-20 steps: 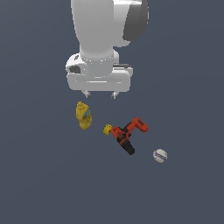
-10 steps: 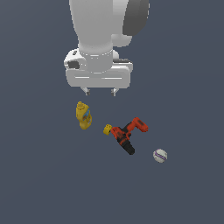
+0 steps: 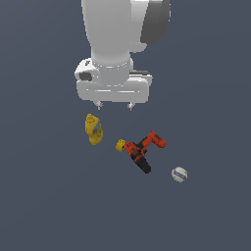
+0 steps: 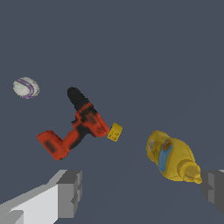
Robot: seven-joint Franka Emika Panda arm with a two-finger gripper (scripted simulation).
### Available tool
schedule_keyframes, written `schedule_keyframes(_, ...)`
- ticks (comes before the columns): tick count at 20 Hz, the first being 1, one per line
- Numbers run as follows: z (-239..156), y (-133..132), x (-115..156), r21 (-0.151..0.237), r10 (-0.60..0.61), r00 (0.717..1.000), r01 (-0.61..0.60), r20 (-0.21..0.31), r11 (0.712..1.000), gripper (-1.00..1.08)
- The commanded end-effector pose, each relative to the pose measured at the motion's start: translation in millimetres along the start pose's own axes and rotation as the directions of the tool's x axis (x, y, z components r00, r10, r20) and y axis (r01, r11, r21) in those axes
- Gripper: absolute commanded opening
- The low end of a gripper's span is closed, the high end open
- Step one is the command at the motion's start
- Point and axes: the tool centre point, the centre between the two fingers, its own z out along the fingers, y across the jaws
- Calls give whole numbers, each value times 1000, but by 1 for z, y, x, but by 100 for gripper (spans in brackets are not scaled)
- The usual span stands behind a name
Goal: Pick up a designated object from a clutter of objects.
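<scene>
The small white ball (image 3: 179, 174) with a purple stitched band lies alone toward the exterior view's right, also seen in the wrist view (image 4: 26, 87). The rest of the clutter lies beside it: a red-and-black power drill (image 3: 143, 148) (image 4: 77, 126), a tiny yellow block (image 3: 120, 145) (image 4: 115, 132) touching the drill's rear, and a yellow bottle with a blue label (image 3: 93, 129) (image 4: 173, 156). My gripper (image 3: 114, 105) (image 4: 142, 192) hangs open above the floor, over the gap between bottle and drill, well away from the ball. Nothing is between its fingers.
A flat dark grey floor (image 3: 59, 206) runs under everything. The large white arm body (image 3: 117, 44) fills the upper middle of the exterior view.
The arm has shifted slightly toward the exterior view's right. The objects have not moved.
</scene>
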Motion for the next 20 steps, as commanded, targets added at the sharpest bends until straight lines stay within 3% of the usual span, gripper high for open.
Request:
schedule_keyframes(1,4,-6,6,-1,16,1000,-16,0,1000,100)
schedule_keyframes(9,24,-36,34,-7,99,995,-99,-6,995,100)
schedule_keyframes(20,73,-106,80,-8,263,965,-263,-18,965,100)
